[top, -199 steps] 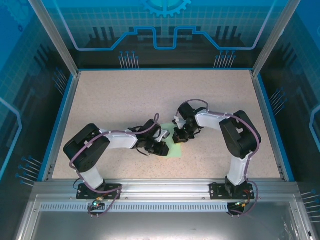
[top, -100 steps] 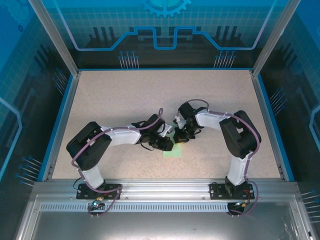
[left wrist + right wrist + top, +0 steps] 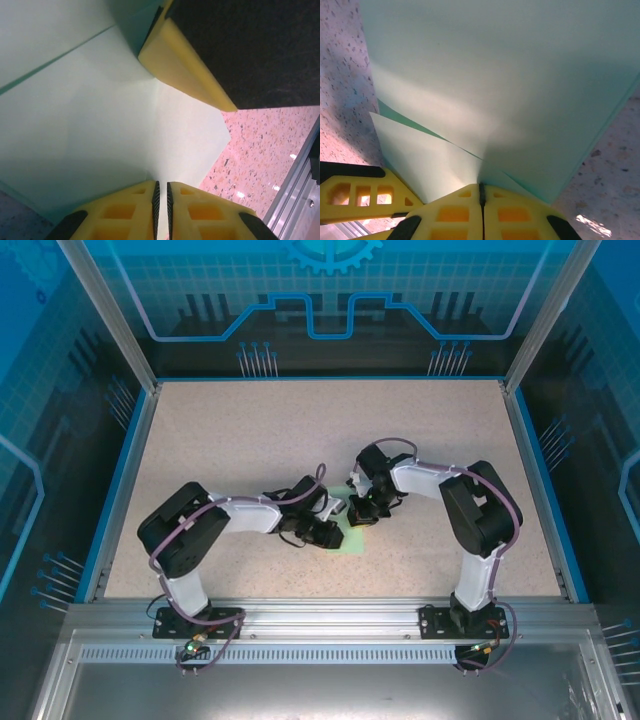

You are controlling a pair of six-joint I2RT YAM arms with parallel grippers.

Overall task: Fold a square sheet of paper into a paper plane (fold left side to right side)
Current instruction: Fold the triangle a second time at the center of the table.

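Observation:
The square sheet of paper is pale mint green and lies mid-table between my two grippers, partly folded over itself. My left gripper sits at its left side. In the left wrist view its pads stand a thin slit apart, and the paper runs into that slit. My right gripper is at the sheet's right side. Its jaws are shut where two paper layers meet. The right gripper's yellow finger shows just beyond the left one.
The speckled table has blue side rails and an aluminium front rail. Both arms reach in low toward the middle, their elbows out to the sides. The left gripper's finger lies close beside the right jaws.
My left gripper has moved right, toward the right gripper, and more of the green sheet is now covered. The right gripper has hardly moved.

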